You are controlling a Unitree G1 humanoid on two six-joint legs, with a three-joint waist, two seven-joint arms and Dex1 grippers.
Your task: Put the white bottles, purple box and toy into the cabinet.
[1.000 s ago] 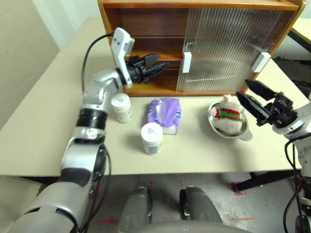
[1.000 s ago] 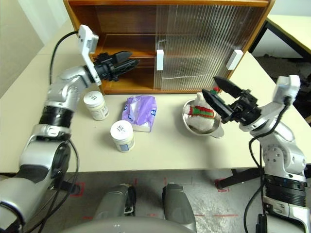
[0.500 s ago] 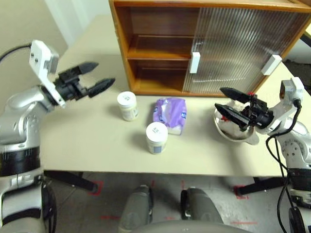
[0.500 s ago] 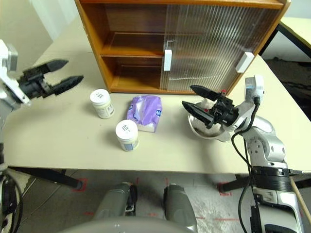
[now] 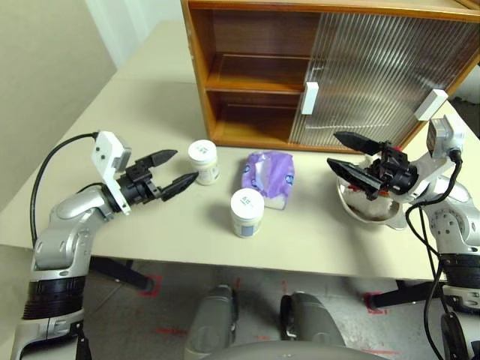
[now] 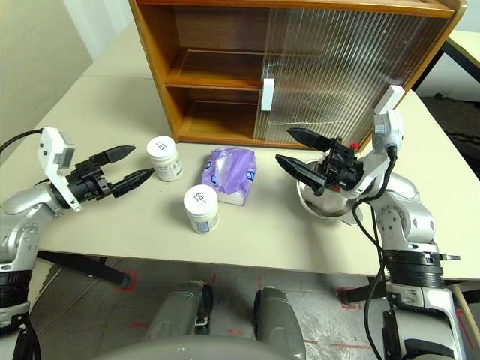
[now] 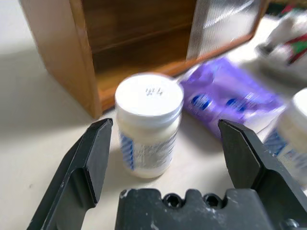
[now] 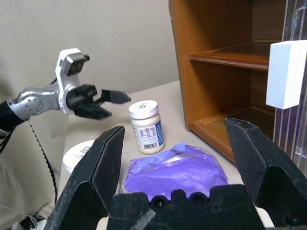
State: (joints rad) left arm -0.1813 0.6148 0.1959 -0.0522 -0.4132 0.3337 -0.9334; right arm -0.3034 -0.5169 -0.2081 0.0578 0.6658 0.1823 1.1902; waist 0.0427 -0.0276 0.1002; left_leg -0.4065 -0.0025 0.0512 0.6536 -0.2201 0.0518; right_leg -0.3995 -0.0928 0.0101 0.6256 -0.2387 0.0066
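While the left pincer [image 5: 175, 169] hangs spread, the nearest white bottle [image 5: 203, 161] stands on the table [image 5: 150, 105] just ahead of its tips; rigid, light, probably slick, best pinched across its body. Right pincer [image 5: 346, 154] also gapes, empty.

Lab: floor tape marks [image 5: 371, 304], table [image 5: 150, 112]

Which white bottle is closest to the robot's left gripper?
The white bottle nearer the cabinet: the open left gripper points right at it. The other bottle stands farther off, by the purple box.
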